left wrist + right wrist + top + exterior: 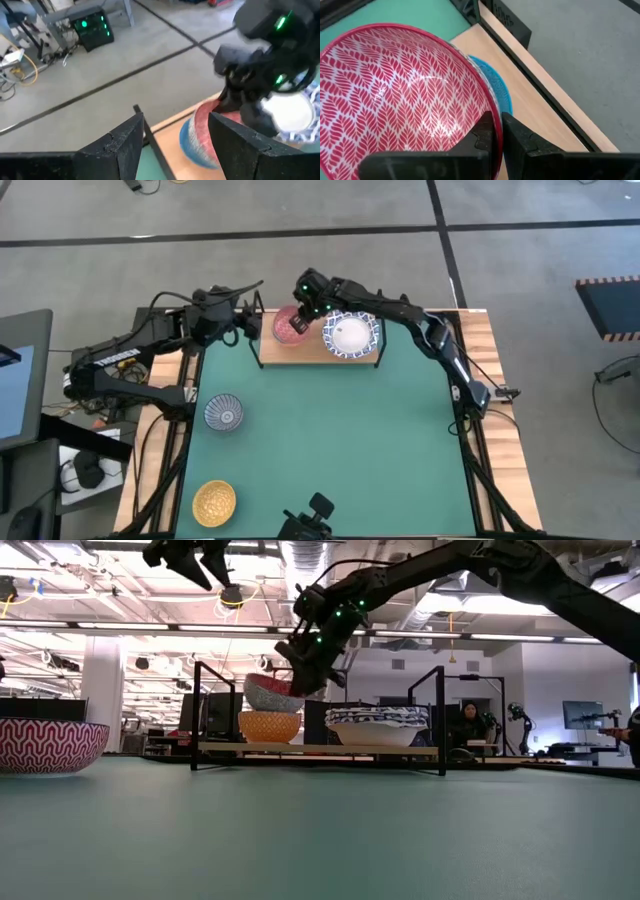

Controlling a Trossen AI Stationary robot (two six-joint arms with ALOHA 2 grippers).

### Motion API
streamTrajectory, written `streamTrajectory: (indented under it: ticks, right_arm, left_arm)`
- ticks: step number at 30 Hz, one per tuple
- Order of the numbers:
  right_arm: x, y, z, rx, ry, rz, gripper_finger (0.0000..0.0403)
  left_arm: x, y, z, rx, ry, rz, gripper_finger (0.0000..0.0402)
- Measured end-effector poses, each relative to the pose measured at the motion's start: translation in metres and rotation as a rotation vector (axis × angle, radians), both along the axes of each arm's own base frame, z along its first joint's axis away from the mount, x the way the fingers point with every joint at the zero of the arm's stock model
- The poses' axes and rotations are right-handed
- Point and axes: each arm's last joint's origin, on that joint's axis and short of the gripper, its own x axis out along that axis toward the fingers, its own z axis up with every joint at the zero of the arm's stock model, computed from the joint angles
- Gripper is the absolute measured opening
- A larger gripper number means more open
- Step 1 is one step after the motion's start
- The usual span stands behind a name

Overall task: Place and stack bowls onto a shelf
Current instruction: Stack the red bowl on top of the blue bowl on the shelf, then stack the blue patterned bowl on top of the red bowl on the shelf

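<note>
The light-wood shelf [268,356] stands at the far edge of the green mat. On it a stack of wide white bowls with blue rims [350,334] sits beside a light blue bowl [496,86]. My right gripper [308,304] is shut on the red patterned bowl [290,328], which sits tilted right over the light blue bowl [192,141]. My left gripper [240,316] is open and empty, high off the shelf's left end. A grey-blue patterned bowl [224,413] and a golden-yellow bowl [214,502] rest on the mat at the left. My right gripper holds the red bowl by its rim [494,116], on the side toward the white stack, with one finger inside the bowl and one outside. The fingers come slanting down from above. The bowl is tilted [272,692]; I cannot tell whether its base rests in the light blue bowl.
The shelf's black wire frame [196,710] rises at both ends of the board. The green mat [330,450] lies open between the shelf and the table's near edge. A dark camera mount [312,520] stands at the near edge.
</note>
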Motion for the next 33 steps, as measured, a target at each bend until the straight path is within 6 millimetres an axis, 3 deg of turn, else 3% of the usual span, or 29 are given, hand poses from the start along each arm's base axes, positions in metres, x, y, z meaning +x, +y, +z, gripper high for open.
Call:
streamTrajectory:
  ticks: [8, 20, 28, 33]
  right_arm:
    - [-0.002, -0.002, 0.003, 0.001, -0.01, -0.002, 0.0081]
    - [-0.004, -0.008, 0.005, 0.014, -0.035, -0.005, 0.0204]
    - [-0.004, -0.006, -0.001, 0.012, 0.003, 0.019, 0.0196]
    - [-0.004, 0.001, -0.004, 0.03, 0.038, 0.037, 0.0188]
  left_arm:
    - [0.004, 0.0, -0.006, -0.047, 0.016, -0.015, 0.0208]
    - [0.003, 0.0, -0.011, -0.09, 0.027, -0.014, 0.0208]
    - [-0.005, -0.003, -0.021, -0.187, 0.054, 0.054, 0.0208]
    - [-0.018, -0.016, -0.044, -0.412, 0.135, 0.048, 0.0208]
